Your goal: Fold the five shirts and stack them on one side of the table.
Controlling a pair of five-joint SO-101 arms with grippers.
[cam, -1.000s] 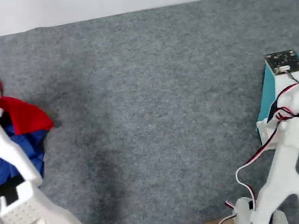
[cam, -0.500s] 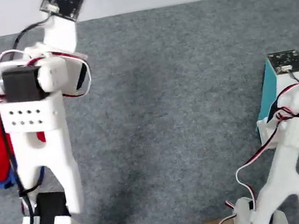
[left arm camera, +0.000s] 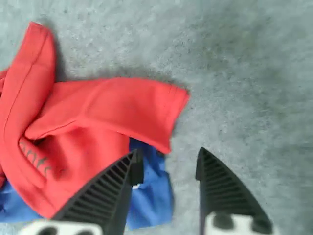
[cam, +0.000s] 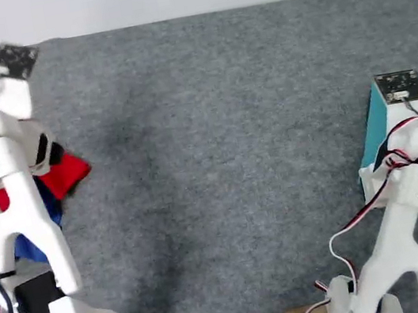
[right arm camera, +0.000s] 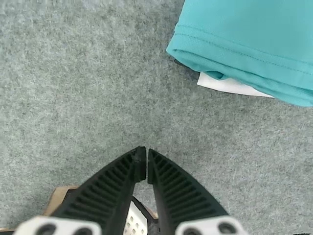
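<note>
Your left end effector (left arm camera: 168, 154) is hovering spread over an unfolded red cloth shirt (left arm camera: 98, 112), right end effector (right arm camera: 146, 149) pressed together. Folded teal cloth shirt (right arm camera: 244, 44) is already lying stacked.

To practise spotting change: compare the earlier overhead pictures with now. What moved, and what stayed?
The left arm, jaws now opening and empty, swung out toward the far edge of the table, then came back over the red shirt, which has shifted slightly on the blue shirt. The right arm, jaws shut, and the teal shirt stayed put.

left gripper (left arm camera: 168, 164) swung back left, now above red shirt (left arm camera: 98, 122)
</note>
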